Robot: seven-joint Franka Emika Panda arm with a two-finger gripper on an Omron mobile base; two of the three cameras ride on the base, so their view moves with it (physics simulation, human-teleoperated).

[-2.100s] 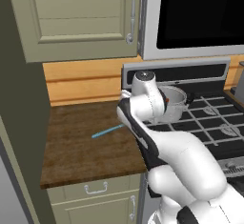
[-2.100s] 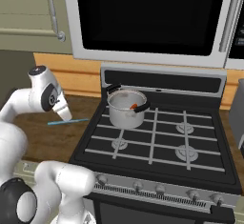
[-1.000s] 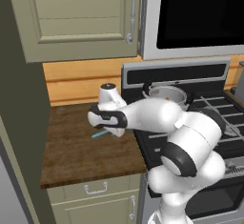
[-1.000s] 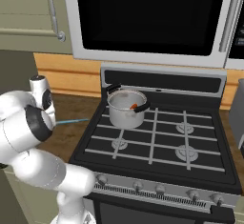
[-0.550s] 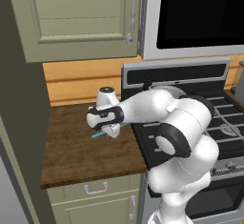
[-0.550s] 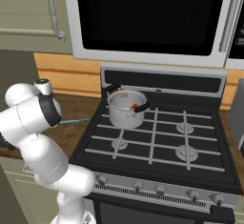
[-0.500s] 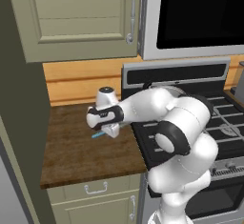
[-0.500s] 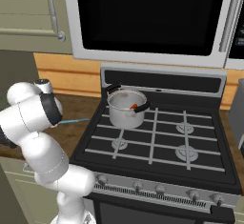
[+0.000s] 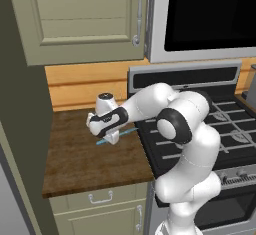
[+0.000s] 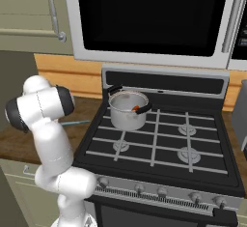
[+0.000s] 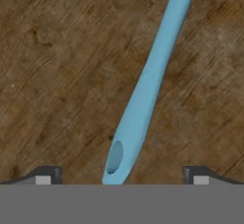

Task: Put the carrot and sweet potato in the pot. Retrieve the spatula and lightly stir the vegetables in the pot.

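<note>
The light-blue spatula (image 11: 148,82) lies flat on the brown wooden counter (image 9: 75,164). Its handle end with the hole (image 11: 115,157) sits between my fingertips (image 11: 45,176). My gripper (image 11: 121,175) hangs close above it, open, jaws wide on either side and holding nothing. From the left base, the gripper (image 9: 111,138) points down at the spatula (image 9: 131,129) just left of the stove. The steel pot (image 10: 127,111) stands on the rear left burner with the orange carrot (image 10: 135,108) inside. The sweet potato is hidden.
The black gas stove (image 10: 164,144) borders the counter on the right. Cabinet doors (image 9: 85,19) and a microwave (image 10: 154,13) hang overhead. A tall dark panel (image 9: 20,129) closes off the counter's left side.
The hand swung left from beside the pot to over the spatula, then sank a little toward it as the elbow folded upward. The jaws stayed open and the spatula has not moved.
</note>
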